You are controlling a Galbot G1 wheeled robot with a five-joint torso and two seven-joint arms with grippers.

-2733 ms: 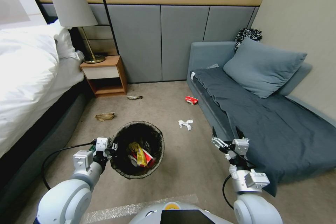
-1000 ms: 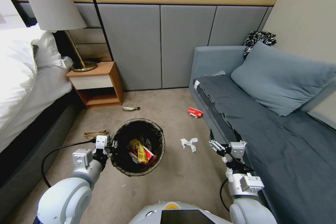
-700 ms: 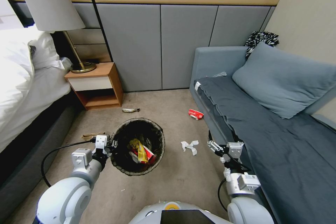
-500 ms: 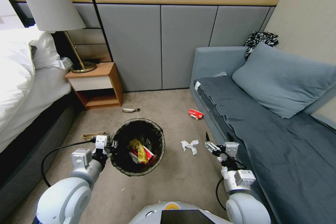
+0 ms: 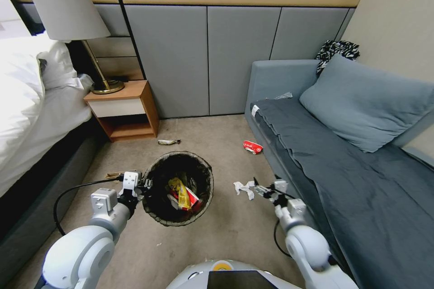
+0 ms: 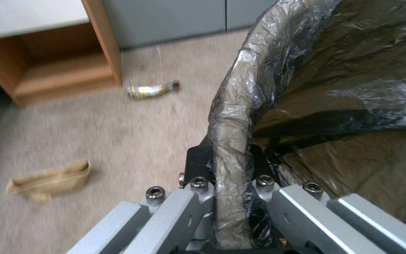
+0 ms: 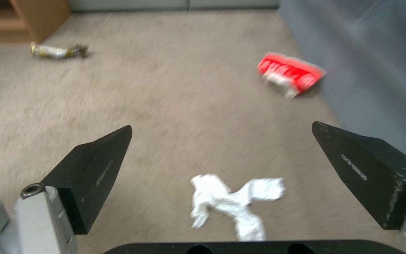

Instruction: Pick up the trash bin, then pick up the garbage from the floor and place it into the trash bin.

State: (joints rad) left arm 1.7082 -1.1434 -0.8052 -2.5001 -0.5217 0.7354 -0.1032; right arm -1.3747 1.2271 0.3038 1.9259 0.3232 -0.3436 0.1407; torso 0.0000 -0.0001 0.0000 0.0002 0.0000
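Head view showed the trash bin (image 5: 180, 188) held off the floor (image 5: 217, 235) by the left gripper (image 5: 135, 188), whose fingers (image 6: 198, 165) were clamped on the bag-lined rim at the bin's left side; the left wrist view confirmed the rim pinched between them. Inside the bin lay a yellow wrapper (image 5: 182, 193) and red-and-white packets (image 5: 192, 198). To the bin's right, crumpled white paper (image 5: 243, 188) lay on the floor, with the right gripper (image 5: 262, 188) just beside it, jaws spread wide; in the right wrist view the paper (image 7: 236, 204) sat between the two black fingertips (image 7: 95, 169), though whether they touched the carpet was hard to judge. Farther out, a red-and-white packet (image 5: 252, 146) rested against the base of the grey sofa (image 5: 343, 158), a small wrapper (image 5: 169, 142) lay near the wooden nightstand (image 5: 123, 109), and a brown scrap (image 6: 50, 180) lay on the floor toward the bed (image 5: 27, 113).
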